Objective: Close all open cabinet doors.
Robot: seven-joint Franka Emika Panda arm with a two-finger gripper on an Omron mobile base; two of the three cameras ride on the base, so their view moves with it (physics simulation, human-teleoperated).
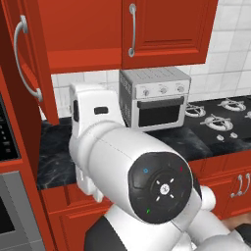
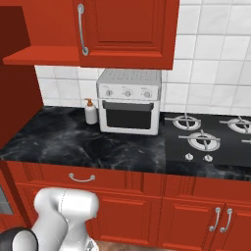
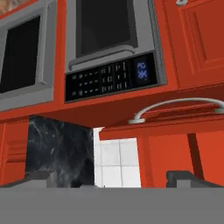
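Observation:
One red cabinet door (image 1: pixel 39 54) stands swung out at the upper left of the left base view, nearly edge-on, with its curved silver handle (image 1: pixel 20 59) facing left. The right base view shows this cabinet's bare shelf (image 2: pixel 41 55). The neighbouring red door (image 1: pixel 166 29) (image 2: pixel 127 29) is shut flat. The hand view is rolled sideways, so the open door's handle (image 3: pixel 175 106) lies across it, just above and right of my gripper (image 3: pixel 113 180). The gripper is open. Its dark fingertips (image 3: pixel 37 178) stand wide apart with nothing between them and do not touch the handle.
A silver toaster oven (image 1: pixel 154 95) (image 2: pixel 129 100) and a soap bottle (image 2: pixel 90 112) stand on the black marble counter (image 2: pixel 73 142). A gas hob (image 2: pixel 211 137) lies to the right. A built-in oven with a control panel (image 3: pixel 109 76) sits in the red column on the left. My white arm (image 1: pixel 127 166) blocks the middle of the left base view.

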